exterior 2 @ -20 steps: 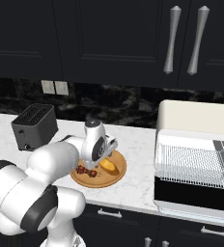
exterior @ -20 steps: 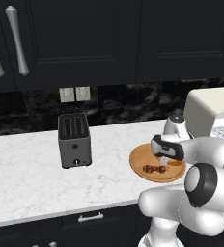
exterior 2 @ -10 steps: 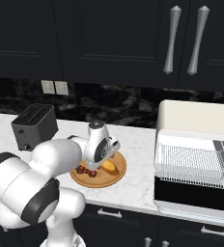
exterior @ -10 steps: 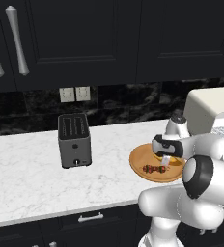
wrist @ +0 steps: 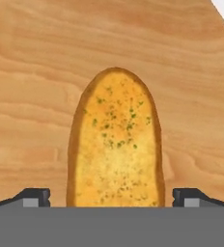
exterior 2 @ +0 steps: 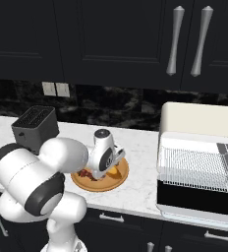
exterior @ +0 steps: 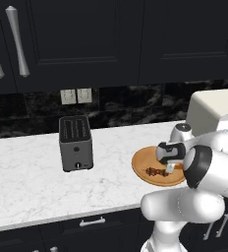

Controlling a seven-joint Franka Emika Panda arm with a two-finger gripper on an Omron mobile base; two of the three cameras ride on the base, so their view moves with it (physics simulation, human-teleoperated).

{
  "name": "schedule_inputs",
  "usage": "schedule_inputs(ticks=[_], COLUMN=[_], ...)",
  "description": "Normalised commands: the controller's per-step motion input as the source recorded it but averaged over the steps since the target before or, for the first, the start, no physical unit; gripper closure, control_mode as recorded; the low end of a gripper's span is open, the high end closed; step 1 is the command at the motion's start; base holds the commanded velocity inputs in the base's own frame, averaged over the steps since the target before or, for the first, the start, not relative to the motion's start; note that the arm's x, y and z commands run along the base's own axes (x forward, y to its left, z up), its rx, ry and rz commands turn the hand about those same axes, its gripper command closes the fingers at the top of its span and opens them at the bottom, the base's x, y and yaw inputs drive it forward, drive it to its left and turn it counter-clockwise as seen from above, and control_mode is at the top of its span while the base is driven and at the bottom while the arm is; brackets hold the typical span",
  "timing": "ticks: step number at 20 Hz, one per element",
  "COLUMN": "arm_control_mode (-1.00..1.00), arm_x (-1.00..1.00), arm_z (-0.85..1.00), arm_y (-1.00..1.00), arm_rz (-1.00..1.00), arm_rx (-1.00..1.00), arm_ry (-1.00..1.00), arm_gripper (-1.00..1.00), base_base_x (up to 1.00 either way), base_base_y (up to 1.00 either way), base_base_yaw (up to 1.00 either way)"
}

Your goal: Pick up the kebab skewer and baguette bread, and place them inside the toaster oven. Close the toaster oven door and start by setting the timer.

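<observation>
Baguette bread (wrist: 115, 144) lying flat on the round wooden plate (wrist: 36, 72); gripper (wrist: 111, 197) poised directly over it.
In the hand view, fingertips (wrist: 35, 197) are standing wide apart, one on each side of the loaf, gripping nothing; kebab skewer (exterior: 156, 172) is resting on the same plate beside the bread; plate is sitting on the marble counter (exterior: 27, 187); toaster oven (exterior 2: 199, 162) is standing to the right with its door (exterior 2: 197, 199) hanging open; slot toaster (exterior: 75, 142) is sitting well apart to the left.

Your arm bends forward and down, hand pointing at the counter. Your gripper (wrist: 112, 195) stands wide open, one fingertip (wrist: 34, 197) at each side; whether the tips touch anything, the views hardly show.
</observation>
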Motion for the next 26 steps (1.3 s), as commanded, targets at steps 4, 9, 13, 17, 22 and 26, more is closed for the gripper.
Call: schedule_inputs(ticks=[4,9,13,17,22,26], arm_control_mode=[-1.00,-1.00,-1.00,-1.00,-1.00,-1.00], arm_x=[0.06,0.17,0.00,0.00,-0.06,-0.22], arm_z=[0.00,0.00,-0.20,-0.39,-0.72,-0.32], arm_y=[-0.19,-0.06,0.00,0.05,0.21,0.00], arm_rz=[0.00,0.00,0.00,0.00,-0.02,0.00], arm_rx=[0.00,0.00,0.00,0.00,-0.01,0.00], arm_ry=[0.00,0.01,0.03,0.05,0.00,0.00], arm_gripper=[-1.00,-1.00,-1.00,-1.00,1.00,1.00], base_base_x=[0.00,0.00,0.00,0.00,0.00,0.00], base_base_y=[0.00,0.00,0.00,0.00,0.00,0.00], base_base_yaw=[0.00,0.00,0.00,0.00,0.00,0.00])
